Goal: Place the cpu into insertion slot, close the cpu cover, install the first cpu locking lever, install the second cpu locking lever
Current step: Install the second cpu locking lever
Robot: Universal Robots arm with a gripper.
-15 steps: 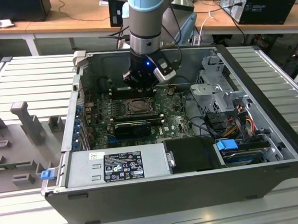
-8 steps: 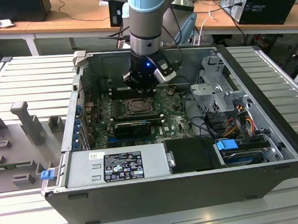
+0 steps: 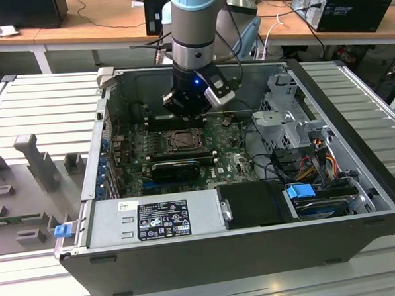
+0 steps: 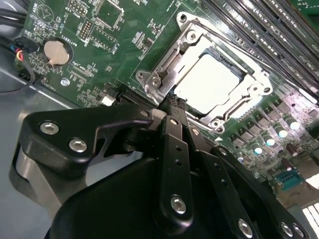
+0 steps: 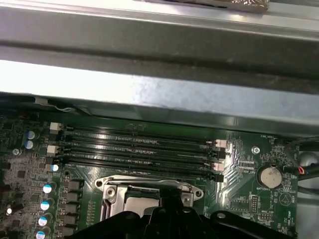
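The arm comes straight down from above into the open computer case (image 3: 356, 146), its grey and pale blue wrist upright and the black pincer (image 3: 184, 109) pointing down at the green motherboard (image 3: 234, 160). In the second wrist view the pincer (image 4: 172, 107) has its 2 slim black fingers (image 4: 175, 129) pressed together into a single narrow blade, with nothing between them, and their tips sit at the near edge of the socket, at or just above the metal frame; whether they touch it I cannot tell.

The cpu (image 4: 212, 82) lies flat in the insertion slot (image 4: 238, 105) directly beyond the fingertips, its dull silver top facing up and glaring pale under the light. It is square, so it has no long axis; its edges run parallel to the socket's black frame. The cpu cover (image 4: 172, 64), a thin silver-grey stamped metal frame with a large square window, lies down flat around the chip, with round screw heads at its corners.

In the first wrist view the same cover (image 5: 149, 185) and chip (image 5: 142, 203) sit just ahead of the black finger links, and 4 long black memory slots (image 5: 139, 147) run parallel to one another on the far side of the socket from the pincer. A round silver coin battery (image 5: 269, 176) sits off to one side of the pincer on the board. A dull grey sheet-metal wall of the case rises beyond the slots.
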